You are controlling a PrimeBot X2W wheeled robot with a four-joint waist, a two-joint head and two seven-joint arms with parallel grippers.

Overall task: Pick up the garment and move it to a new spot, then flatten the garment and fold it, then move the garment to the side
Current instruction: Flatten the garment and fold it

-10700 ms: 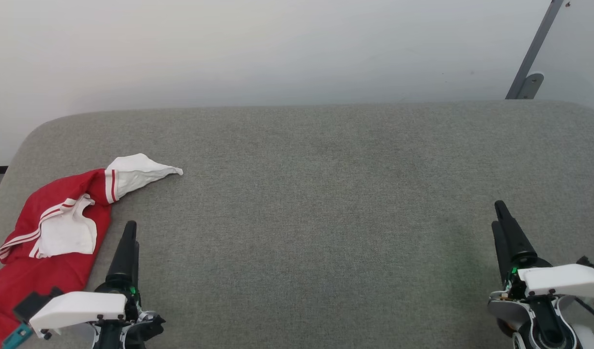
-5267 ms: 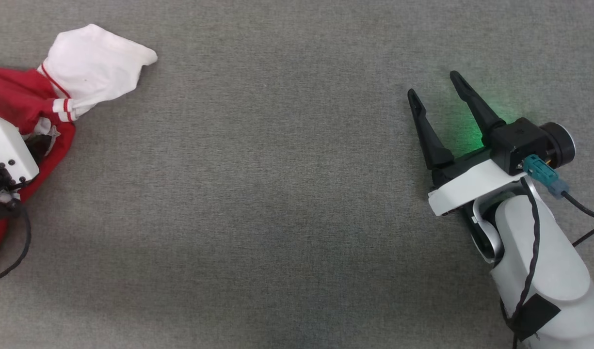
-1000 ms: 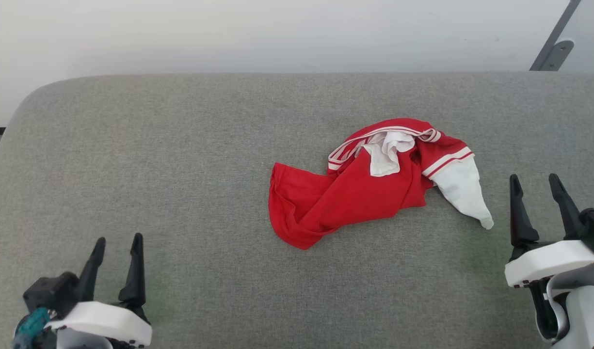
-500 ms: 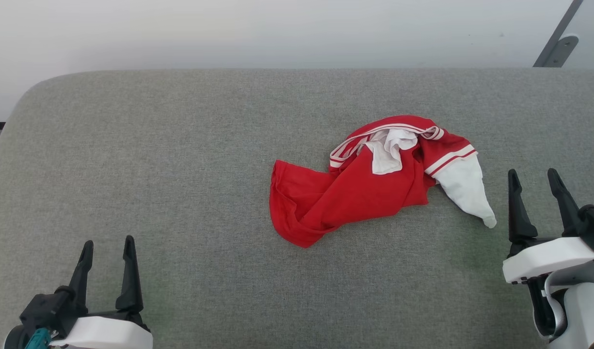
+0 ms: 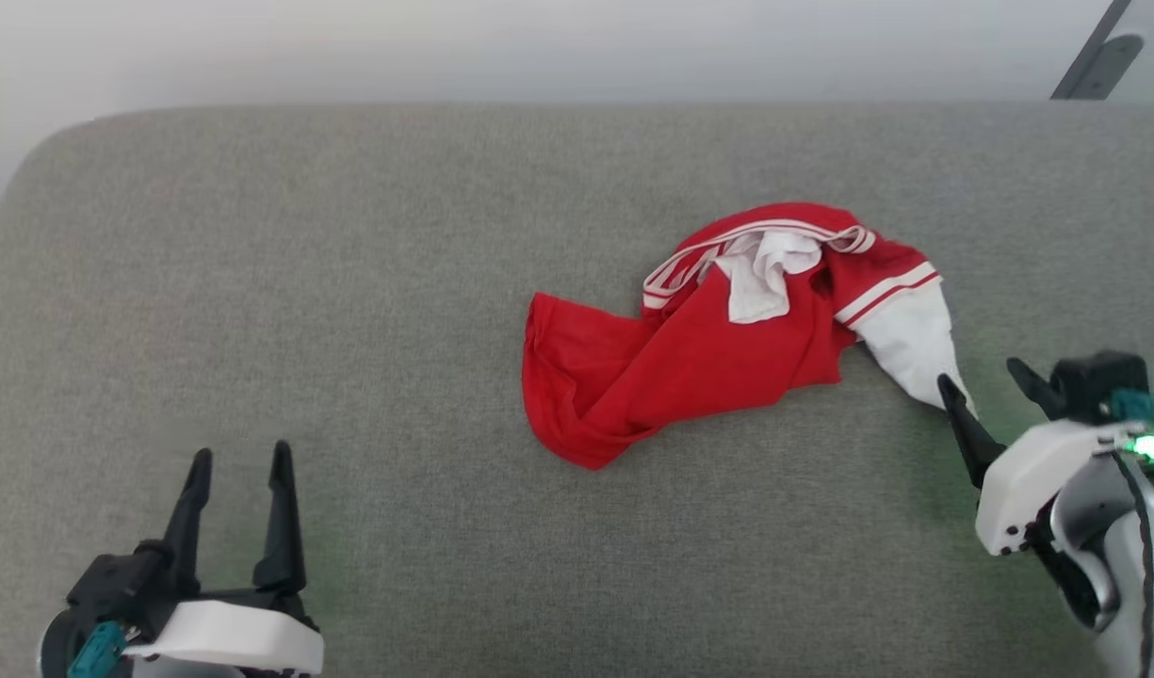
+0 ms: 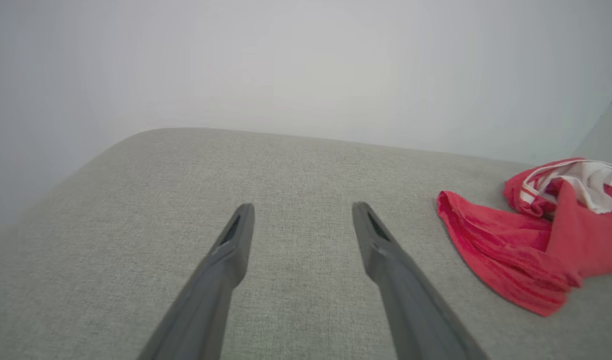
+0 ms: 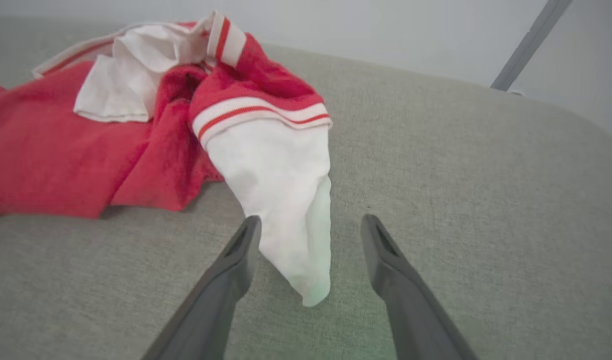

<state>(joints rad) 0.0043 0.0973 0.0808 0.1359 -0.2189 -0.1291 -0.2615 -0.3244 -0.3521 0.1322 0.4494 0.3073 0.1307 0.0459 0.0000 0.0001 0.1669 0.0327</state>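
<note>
The garment (image 5: 699,358) lies crumpled right of the middle of the grey surface, a red jersey with striped trim; its print is hidden. One white sleeve (image 5: 911,344) trails toward the lower right. My right gripper (image 5: 977,381) is open, and the sleeve's tip (image 7: 301,260) lies between its two fingers in the right wrist view. My left gripper (image 5: 240,461) stands open at the lower left, well apart from the garment. In the left wrist view the gripper (image 6: 301,210) holds nothing and the garment's red hem (image 6: 500,250) lies to its right.
The grey padded surface (image 5: 350,282) stretches wide to the left of the garment. A pale wall runs behind its far edge. A grey metal strut (image 5: 1099,61) leans at the back right corner.
My right gripper has swung left and tilted over the white sleeve's tip, which now lies between its fingers. The left gripper has crept a little forward. The head camera has tipped slightly down.
</note>
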